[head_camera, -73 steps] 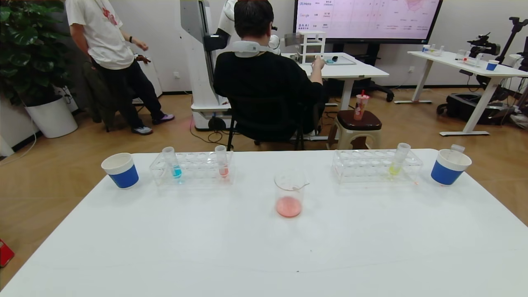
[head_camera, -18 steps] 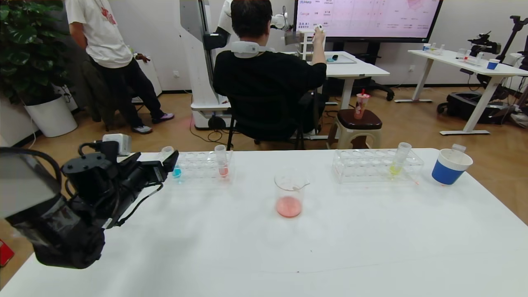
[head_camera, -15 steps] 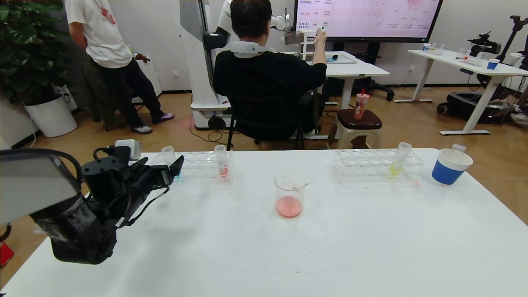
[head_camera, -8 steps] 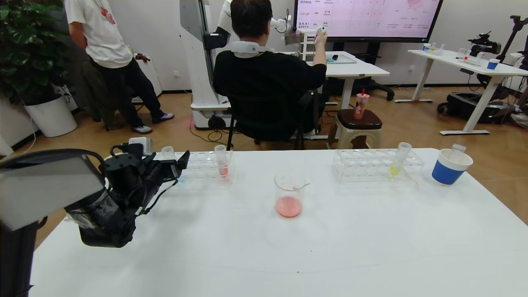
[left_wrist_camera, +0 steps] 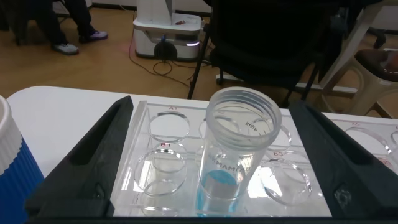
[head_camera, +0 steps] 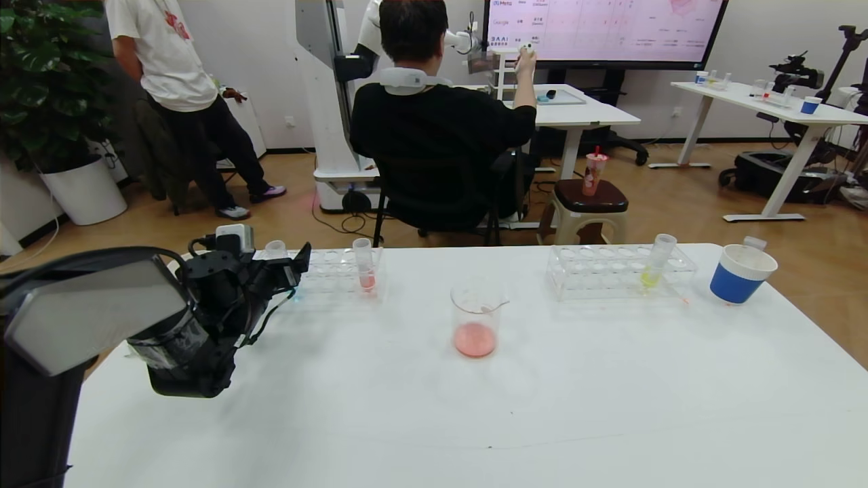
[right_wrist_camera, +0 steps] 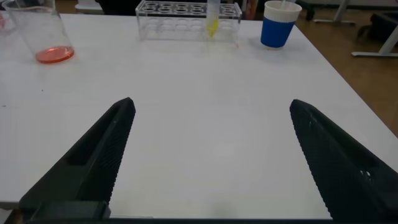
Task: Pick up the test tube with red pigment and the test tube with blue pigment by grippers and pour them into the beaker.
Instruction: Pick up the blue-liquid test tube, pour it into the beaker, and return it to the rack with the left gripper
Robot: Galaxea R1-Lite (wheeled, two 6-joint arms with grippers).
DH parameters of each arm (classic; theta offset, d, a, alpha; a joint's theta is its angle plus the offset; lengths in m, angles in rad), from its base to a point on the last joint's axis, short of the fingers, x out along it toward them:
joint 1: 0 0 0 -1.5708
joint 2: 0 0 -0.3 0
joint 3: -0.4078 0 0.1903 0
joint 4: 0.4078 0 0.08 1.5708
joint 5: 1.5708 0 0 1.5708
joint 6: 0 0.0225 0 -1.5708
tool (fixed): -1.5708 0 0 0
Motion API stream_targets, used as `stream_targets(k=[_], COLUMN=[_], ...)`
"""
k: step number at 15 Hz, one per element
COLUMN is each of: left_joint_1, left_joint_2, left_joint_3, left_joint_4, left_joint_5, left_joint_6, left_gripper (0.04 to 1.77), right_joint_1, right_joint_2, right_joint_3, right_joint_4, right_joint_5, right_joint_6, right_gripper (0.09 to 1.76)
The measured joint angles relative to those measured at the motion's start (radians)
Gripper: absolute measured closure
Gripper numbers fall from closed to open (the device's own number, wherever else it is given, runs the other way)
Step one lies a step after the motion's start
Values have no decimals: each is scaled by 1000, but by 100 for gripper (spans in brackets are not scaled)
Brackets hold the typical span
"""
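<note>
The blue pigment test tube (left_wrist_camera: 235, 155) stands upright in the left clear rack (left_wrist_camera: 165, 127), cyan liquid at its bottom. My left gripper (left_wrist_camera: 211, 107) is open, with a finger on each side of the tube and not touching it. In the head view the left gripper (head_camera: 293, 266) is at the rack's left end, and only the blue tube's rim (head_camera: 275, 248) shows. The red pigment test tube (head_camera: 365, 266) stands in the same rack, to the right. The beaker (head_camera: 476, 318), holding a little red liquid, stands mid-table. My right gripper (right_wrist_camera: 208, 106) is open and empty, low over bare table.
A second clear rack (head_camera: 618, 271) with a yellow-green tube (head_camera: 655, 261) stands at the back right, beside a blue-and-white paper cup (head_camera: 739, 274). Another paper cup (left_wrist_camera: 12, 165) stands just left of the left rack. People and furniture are beyond the table's far edge.
My left arm has come in from the left and forward towards the left rack. Its open fingers now sit either side of the blue tube. The tubes and beaker have not moved.
</note>
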Motion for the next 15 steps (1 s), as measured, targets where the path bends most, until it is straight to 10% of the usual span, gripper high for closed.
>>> stream_targets(k=[4, 8, 15], left_joint_1=[0, -2, 0], left_joint_2=[5, 6, -5], left_joint_3=[-3, -4, -4], left_joint_4=[0, -2, 4], left_joint_5=[1, -1, 0], left_joint_6=[-1, -1, -1], left_gripper=[11, 140, 130], right_joint_1=[0, 0, 0], right_joint_2=[0, 0, 0], right_joint_3=[0, 0, 0], right_joint_4=[0, -1, 0], right_joint_5=[0, 0, 0], right_joint_6=[0, 0, 0], right_gripper=[11, 11, 11])
